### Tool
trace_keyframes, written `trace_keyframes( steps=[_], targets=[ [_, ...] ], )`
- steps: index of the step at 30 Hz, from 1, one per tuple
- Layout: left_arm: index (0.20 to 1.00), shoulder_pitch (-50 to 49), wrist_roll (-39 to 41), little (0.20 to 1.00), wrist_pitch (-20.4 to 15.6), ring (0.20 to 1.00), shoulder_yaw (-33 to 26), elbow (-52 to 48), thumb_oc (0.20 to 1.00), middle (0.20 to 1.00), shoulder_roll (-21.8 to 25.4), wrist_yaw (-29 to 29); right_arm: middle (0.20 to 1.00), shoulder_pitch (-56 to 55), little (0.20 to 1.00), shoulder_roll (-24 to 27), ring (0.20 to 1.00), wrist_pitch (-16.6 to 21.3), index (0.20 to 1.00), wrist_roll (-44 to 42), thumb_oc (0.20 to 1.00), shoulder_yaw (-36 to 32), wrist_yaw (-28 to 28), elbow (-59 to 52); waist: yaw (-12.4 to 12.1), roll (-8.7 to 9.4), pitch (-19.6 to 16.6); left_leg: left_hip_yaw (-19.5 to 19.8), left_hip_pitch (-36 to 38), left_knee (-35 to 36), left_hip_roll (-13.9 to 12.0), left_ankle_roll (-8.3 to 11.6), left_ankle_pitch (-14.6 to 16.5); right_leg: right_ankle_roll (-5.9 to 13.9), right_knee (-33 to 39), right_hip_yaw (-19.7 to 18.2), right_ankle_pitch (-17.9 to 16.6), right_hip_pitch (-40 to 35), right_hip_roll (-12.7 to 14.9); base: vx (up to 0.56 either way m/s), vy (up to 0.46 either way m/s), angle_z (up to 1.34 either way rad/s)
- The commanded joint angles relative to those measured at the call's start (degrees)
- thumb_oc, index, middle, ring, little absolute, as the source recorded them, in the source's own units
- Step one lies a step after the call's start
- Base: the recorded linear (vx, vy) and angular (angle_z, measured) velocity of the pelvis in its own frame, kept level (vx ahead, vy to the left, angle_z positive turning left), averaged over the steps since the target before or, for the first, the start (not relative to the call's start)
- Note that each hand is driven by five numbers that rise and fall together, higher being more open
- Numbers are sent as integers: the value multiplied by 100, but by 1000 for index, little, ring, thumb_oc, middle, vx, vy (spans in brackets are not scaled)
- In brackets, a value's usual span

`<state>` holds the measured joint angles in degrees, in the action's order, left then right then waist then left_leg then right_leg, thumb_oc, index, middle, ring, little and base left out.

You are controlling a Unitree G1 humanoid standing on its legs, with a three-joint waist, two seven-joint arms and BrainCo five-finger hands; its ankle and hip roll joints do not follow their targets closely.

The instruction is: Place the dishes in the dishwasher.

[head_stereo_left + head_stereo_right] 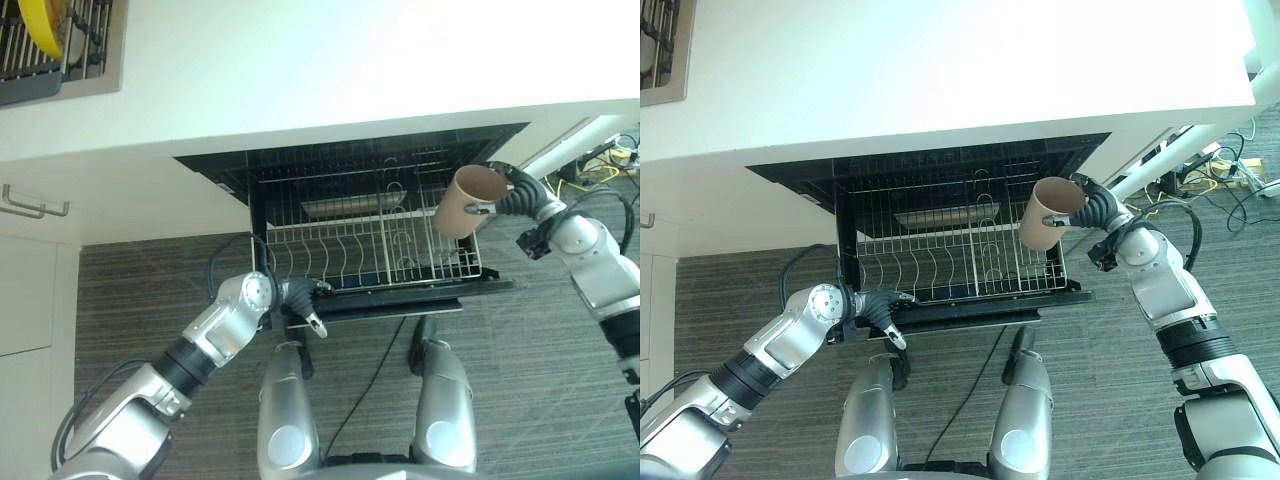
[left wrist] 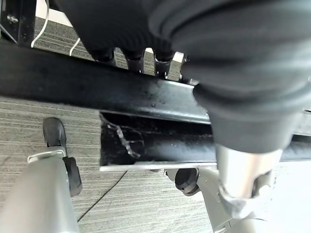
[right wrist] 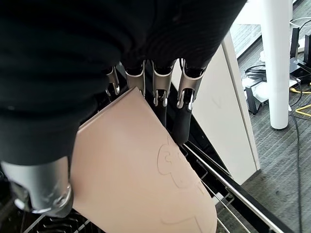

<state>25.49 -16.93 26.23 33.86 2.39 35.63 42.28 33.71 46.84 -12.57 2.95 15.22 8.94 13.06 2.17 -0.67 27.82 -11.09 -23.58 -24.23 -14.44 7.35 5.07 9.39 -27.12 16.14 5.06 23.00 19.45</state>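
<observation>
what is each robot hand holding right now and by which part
The right robot hand grips the tan cup around its side wall, above the rack. The left robot hand is open over the dishwasher's front edge.

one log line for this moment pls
right hand: shut on tan cup above wire rack | left hand: open over dishwasher door edge | cup not yet placed

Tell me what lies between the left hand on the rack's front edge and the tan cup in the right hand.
In the left eye view, the pulled-out wire rack spans between left hand and tan cup.
</observation>
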Motion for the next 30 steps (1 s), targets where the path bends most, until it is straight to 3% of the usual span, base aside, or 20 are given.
trace_keyframes(
  steps=[1, 17, 30],
  targets=[
    [1000, -483, 15, 1000, -16, 1000, 419, -130, 1000, 1000, 99, 450, 200, 578, 200, 12, 200, 20, 200, 348, 200, -45, 68, 111, -159, 4, -3, 71, 71, 335, -158, 199, -343, 177, -310, -201, 352, 90, 70, 0, 0, 0],
    [1000, -270, 113, 1000, -94, 1000, 440, -175, 1000, 1000, 175, 470, 200, 1230, 200, -91, 200, -34, 200, 908, 200, 689, 299, 1375, -340, -79, 15, 155, 65, 330, -114, 193, -346, 187, -350, -155, 350, 91, 125, -1, -2, 1],
    [1000, 125, 296, 1000, -239, 1000, 532, -33, 1000, 1000, 233, 536, 200, 1844, 200, -561, 200, -247, 200, 1076, 200, 1334, 211, 2914, -549, -211, 9, 282, -26, 296, -30, 188, -346, 187, -411, -87, 342, 158, 226, 4, 4, 2]
  ],
)
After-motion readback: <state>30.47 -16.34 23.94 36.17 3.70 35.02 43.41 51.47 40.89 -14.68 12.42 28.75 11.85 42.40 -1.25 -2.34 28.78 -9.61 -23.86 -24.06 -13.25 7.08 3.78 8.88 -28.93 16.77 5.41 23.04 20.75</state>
